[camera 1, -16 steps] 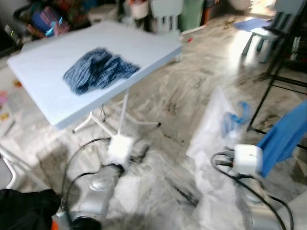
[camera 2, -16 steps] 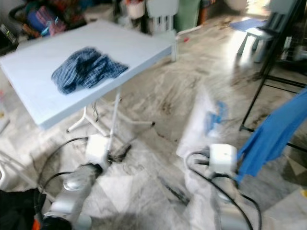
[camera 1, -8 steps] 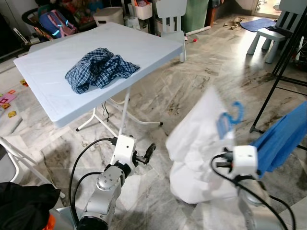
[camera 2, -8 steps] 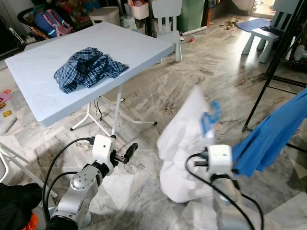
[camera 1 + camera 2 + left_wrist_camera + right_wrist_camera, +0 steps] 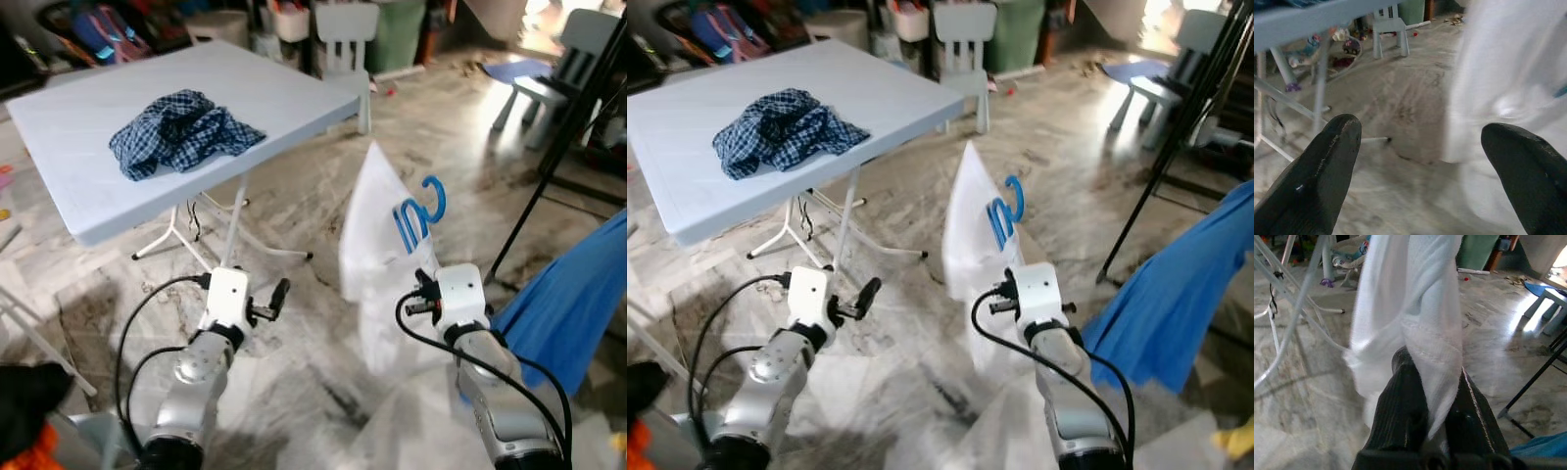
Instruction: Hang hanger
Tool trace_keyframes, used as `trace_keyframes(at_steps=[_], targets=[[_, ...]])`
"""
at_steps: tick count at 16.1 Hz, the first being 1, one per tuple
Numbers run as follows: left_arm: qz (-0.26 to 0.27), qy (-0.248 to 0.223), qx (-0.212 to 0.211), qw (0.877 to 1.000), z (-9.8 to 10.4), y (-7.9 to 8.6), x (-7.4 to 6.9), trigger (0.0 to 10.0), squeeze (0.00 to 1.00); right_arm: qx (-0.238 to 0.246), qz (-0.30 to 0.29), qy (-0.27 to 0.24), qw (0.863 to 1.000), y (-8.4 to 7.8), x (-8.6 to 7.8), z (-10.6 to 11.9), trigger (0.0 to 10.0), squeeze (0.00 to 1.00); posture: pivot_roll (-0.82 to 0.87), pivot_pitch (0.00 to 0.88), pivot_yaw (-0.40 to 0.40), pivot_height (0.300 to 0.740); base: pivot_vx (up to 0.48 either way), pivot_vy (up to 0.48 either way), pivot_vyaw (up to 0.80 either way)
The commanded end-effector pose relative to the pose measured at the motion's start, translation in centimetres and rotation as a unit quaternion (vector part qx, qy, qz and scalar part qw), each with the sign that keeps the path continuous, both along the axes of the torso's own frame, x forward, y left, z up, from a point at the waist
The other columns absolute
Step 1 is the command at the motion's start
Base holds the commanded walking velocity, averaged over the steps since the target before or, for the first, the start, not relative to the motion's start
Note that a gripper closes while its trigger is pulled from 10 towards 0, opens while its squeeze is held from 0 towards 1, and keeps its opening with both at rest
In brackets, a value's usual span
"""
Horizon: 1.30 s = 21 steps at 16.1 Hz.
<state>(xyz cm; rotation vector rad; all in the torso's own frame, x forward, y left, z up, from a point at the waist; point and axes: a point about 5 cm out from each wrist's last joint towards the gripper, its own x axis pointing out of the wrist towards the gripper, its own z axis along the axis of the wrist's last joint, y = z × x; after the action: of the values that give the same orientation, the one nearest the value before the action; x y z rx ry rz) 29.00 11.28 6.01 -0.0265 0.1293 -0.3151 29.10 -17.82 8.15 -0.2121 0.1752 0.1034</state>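
A white garment (image 5: 377, 250) hangs on a blue hanger (image 5: 423, 208) whose hook sticks up above the cloth. In the right wrist view my right gripper (image 5: 1432, 382) is shut on a fold of this white cloth (image 5: 1410, 308), holding it up above the floor in front of me. My left gripper (image 5: 1420, 161) is open and holds nothing; it hovers low over the floor to the left of the garment, below the table's near corner, and one black finger (image 5: 278, 293) shows in the left eye view.
A light blue folding table (image 5: 294, 98) stands at the left with a crumpled plaid cloth (image 5: 181, 132) on it. At the right stands a black rack (image 5: 563, 147), with a blue garment (image 5: 578, 304) hanging low beside it. A white chair (image 5: 343, 29) and a pale stool (image 5: 549, 83) stand at the back.
The view has shifted as the camera moved. The white garment has swung up and in and now hangs narrow, close to my right wrist. My left gripper stays open and low.
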Motion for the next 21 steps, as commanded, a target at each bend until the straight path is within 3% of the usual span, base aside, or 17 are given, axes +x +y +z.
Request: trace_keyframes(at_steps=[1, 5, 7, 10, 15, 21], targets=[[-0.002, -0.005, 0.004, 1.000, 0.1, -0.1, -0.1, 10.0, 0.00, 0.004, 0.006, -0.014, 1.000, 0.1, 0.6, 0.5, 10.0, 0.00, -0.02, 0.000, -0.012, 0.740, 0.000, -0.405, 0.00], [0.005, -0.003, 0.012, 1.000, -0.3, 0.2, -0.6, 10.0, 0.00, 0.008, 0.018, -0.017, 1.000, 0.2, 1.8, 0.5, 10.0, 0.00, 0.02, 0.000, -0.001, 0.740, 0.000, -0.442, 0.00], [0.011, -0.004, 0.028, 1.000, -0.3, 1.4, -0.7, 10.0, 0.00, 0.010, 0.017, -0.017, 1.000, 0.6, 2.2, 0.4, 10.0, 0.00, 0.01, 0.000, -0.011, 0.740, 0.000, -0.150, 0.00], [0.018, 0.005, 0.014, 1.000, -0.5, 1.8, -1.0, 10.0, 0.00, -0.001, 0.055, -0.017, 0.998, 1.4, 1.4, 0.5, 10.0, 0.00, -0.03, 0.000, -0.026, 0.740, 0.000, 0.000, 0.00], [0.025, -0.009, -0.005, 1.000, 0.5, 0.4, -0.6, 10.0, 0.00, 0.003, 0.062, -0.004, 0.998, 0.5, 0.5, 0.0, 10.0, 0.00, -0.04, 0.003, -0.005, 0.740, 0.000, 0.000, 0.00], [0.009, 0.001, 0.016, 1.000, 0.6, 1.7, -0.6, 10.0, 0.00, 0.028, 0.052, -0.008, 0.998, 1.5, 0.0, 0.0, 10.0, 0.00, -0.05, 0.059, 0.024, 0.740, 0.000, 0.000, 0.00]])
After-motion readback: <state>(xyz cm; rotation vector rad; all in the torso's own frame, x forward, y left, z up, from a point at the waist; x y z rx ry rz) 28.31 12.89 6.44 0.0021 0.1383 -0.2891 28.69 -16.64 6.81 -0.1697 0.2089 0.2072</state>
